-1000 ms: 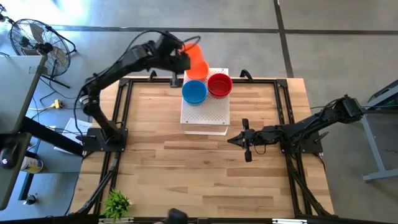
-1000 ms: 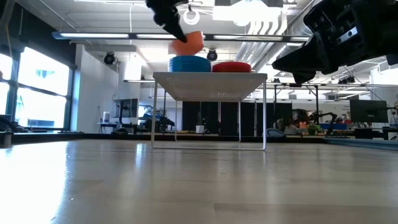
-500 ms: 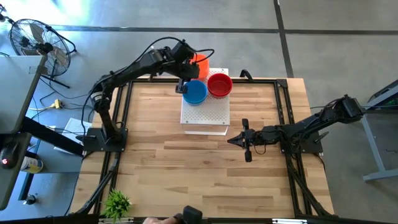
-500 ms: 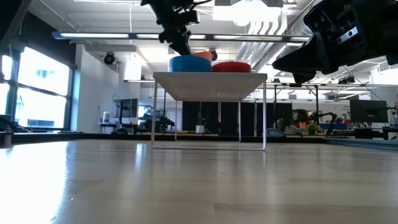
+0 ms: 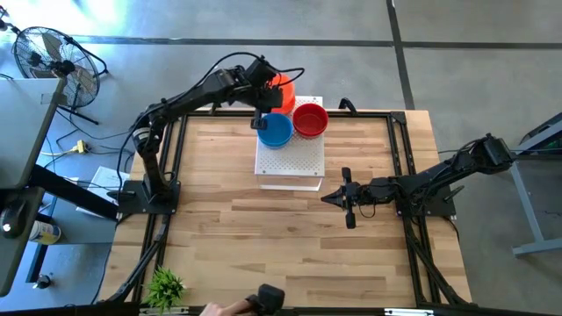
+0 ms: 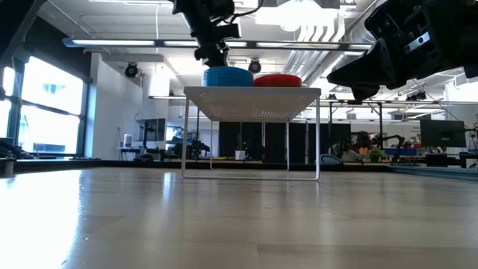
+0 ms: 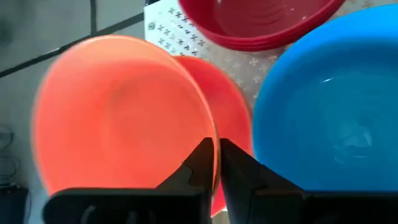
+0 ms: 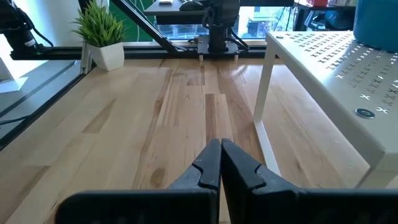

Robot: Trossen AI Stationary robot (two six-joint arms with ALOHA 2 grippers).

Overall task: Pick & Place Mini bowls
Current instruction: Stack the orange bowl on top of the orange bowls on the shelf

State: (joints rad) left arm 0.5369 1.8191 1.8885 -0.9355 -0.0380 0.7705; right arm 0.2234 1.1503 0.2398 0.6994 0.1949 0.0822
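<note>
My left gripper (image 5: pixel 262 98) (image 7: pixel 215 144) is at the far left corner of the white perforated board (image 5: pixel 290 162) and is shut on an orange mini bowl (image 7: pixel 118 118) (image 5: pixel 284 84). A second, darker orange bowl (image 7: pixel 227 93) lies right under it. A blue bowl (image 5: pixel 275 130) (image 7: pixel 329 112) and a red bowl (image 5: pixel 310 119) (image 7: pixel 261 18) rest by their bases on the board, which is a small raised stand (image 6: pixel 252 93). My right gripper (image 5: pixel 327 198) (image 8: pixel 219 144) waits shut above the table, right of the board. My left gripper pinches the orange bowl's rim (image 7: pixel 213 134), on the side nearest the blue bowl, with one finger inside the bowl and one outside. The fingers come from above. The bowl sits over the darker orange bowl, offset toward the board's far left edge; whether they touch, I cannot tell.
Black frame rails (image 5: pixel 176 158) run along the table's sides. A small potted plant (image 5: pixel 165 285) (image 8: pixel 102 31) stands at the near left corner. Bare wooden tabletop (image 5: pixel 281 246) lies near of the board. A fan (image 5: pixel 53 57) stands on the floor beyond the table.
My left gripper has moved down and toward the board's far left corner, still holding the orange bowl. The bowl, tilted and lifted high a second ago, is now lowered beside the blue and red bowls.
</note>
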